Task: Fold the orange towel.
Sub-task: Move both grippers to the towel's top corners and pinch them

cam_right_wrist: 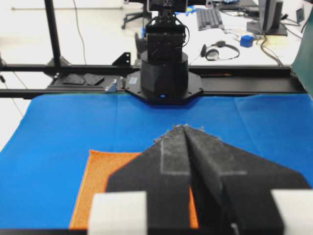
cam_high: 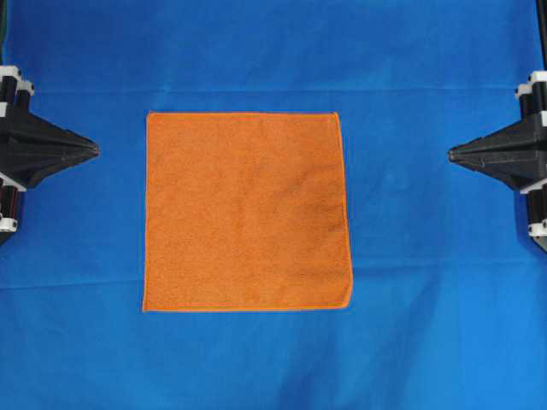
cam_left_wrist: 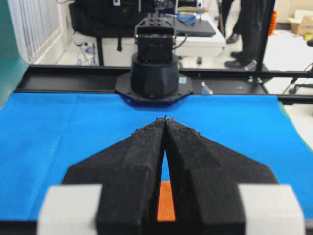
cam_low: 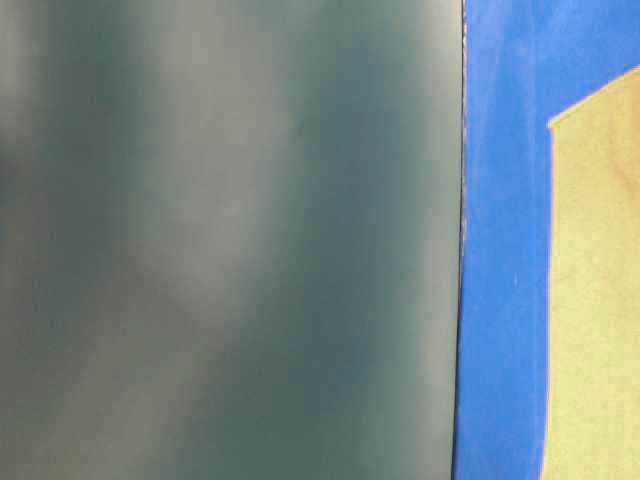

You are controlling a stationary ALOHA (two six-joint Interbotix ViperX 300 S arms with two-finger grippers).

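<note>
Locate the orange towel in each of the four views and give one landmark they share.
Overhead: orange towel flat, centre.
Table-level: pale, washed out, right edge.
Left wrist: sliver between the finger bases, bottom.
Right wrist: lower left, behind the gripper.
Shared landmark: blue cloth.

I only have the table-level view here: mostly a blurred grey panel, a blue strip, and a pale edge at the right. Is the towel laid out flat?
Observer: Yes. Overhead, the orange towel lies spread as a flat square on the blue cloth, unfolded.
Operator: Where are the arms?
Observer: The left gripper and right gripper sit off opposite sides of the towel, apart from it.
Operator: Holding anything?
Observer: No. In both wrist views the fingers meet at the tips with nothing between them.
</note>
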